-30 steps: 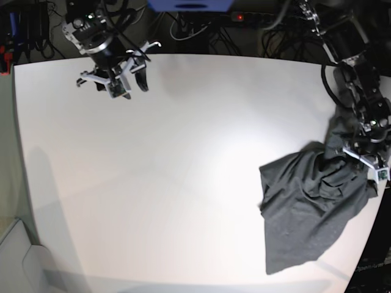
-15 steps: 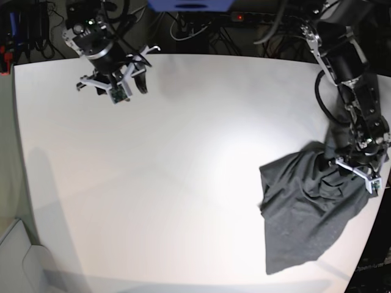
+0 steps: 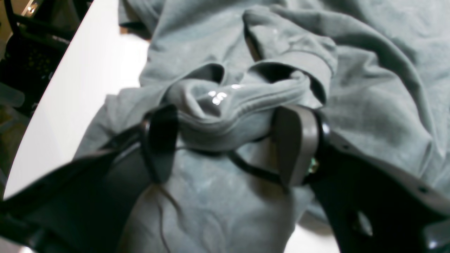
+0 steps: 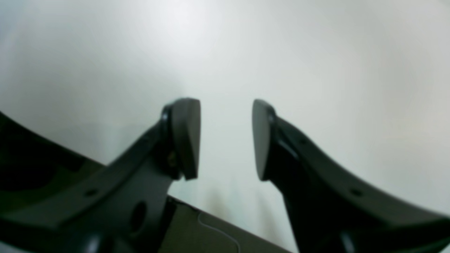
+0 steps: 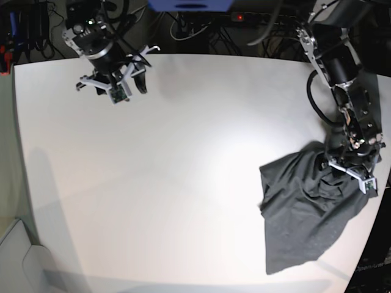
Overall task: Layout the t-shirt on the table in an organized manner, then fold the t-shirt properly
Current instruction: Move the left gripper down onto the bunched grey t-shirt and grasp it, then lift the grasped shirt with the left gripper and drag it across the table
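Note:
The dark grey t-shirt (image 5: 299, 207) lies crumpled at the right edge of the white table (image 5: 183, 171). My left gripper (image 5: 349, 171) sits on the shirt's upper right part. In the left wrist view the left gripper (image 3: 228, 140) has a thick rolled fold of the t-shirt (image 3: 369, 88) between its open fingers (image 3: 295, 144). My right gripper (image 5: 113, 85) hovers over the far left corner of the table. In the right wrist view the right gripper (image 4: 226, 137) is open, with only bare table (image 4: 316, 52) between its fingers.
Cables and dark floor lie beyond the table's far edge, with a blue object (image 5: 189, 5) at the top. The shirt reaches the table's right rim (image 3: 88, 70). A pale grey-white object (image 5: 15, 256) stands off the near left corner.
The left arm has shifted left and toward the front over the shirt, and the shirt has stayed where it was. The right arm drew slightly toward the far left corner.

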